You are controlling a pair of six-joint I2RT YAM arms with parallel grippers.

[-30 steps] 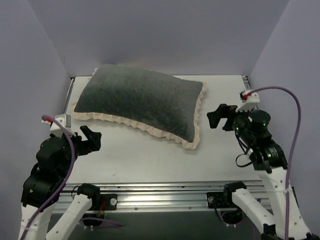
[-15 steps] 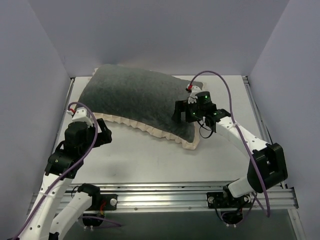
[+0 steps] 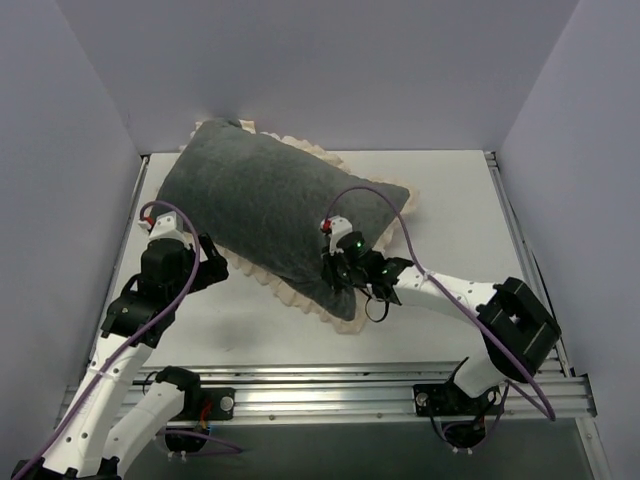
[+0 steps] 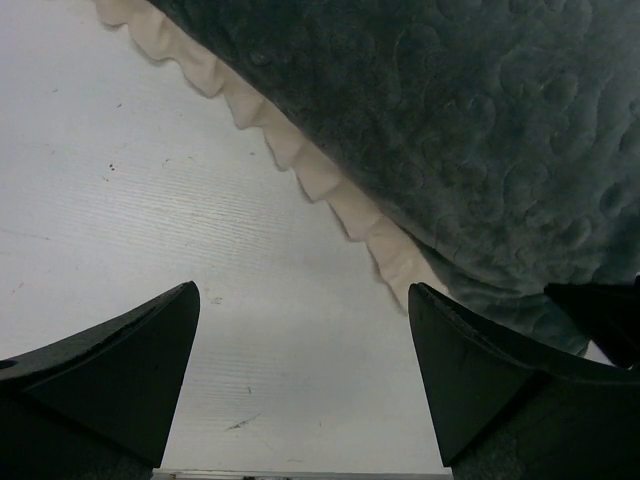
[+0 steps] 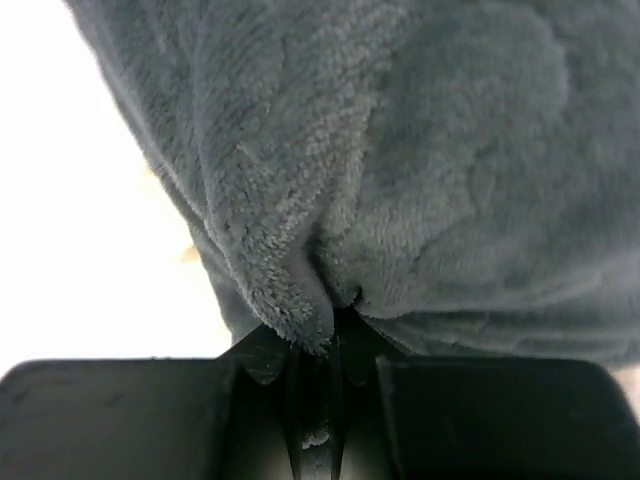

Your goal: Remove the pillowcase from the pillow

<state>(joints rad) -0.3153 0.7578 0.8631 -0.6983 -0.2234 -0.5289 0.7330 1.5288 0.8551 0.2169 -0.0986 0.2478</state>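
The pillowcase (image 3: pixel 265 215), dark grey-green velvet with a cream frill, lies stuffed across the back and middle of the table. The pillow is hidden inside it. My right gripper (image 3: pixel 340 268) sits on the cover's near right part, shut on a pinched fold of the dark fabric (image 5: pixel 300 300); the fold runs down between the closed jaws. My left gripper (image 3: pixel 212 268) hovers open beside the cover's left frilled edge (image 4: pixel 300 170), its fingers (image 4: pixel 130 370) wide apart over bare table, holding nothing.
The white tabletop (image 3: pixel 450 220) is walled by grey panels on the left, back and right. A metal rail (image 3: pixel 330 385) runs along the near edge, by the arm bases.
My right arm swept left over the cover and its jaws closed on a fold of fabric. The cover shifted and turned, its near corner drawn toward the front. My left arm came down toward the frill.
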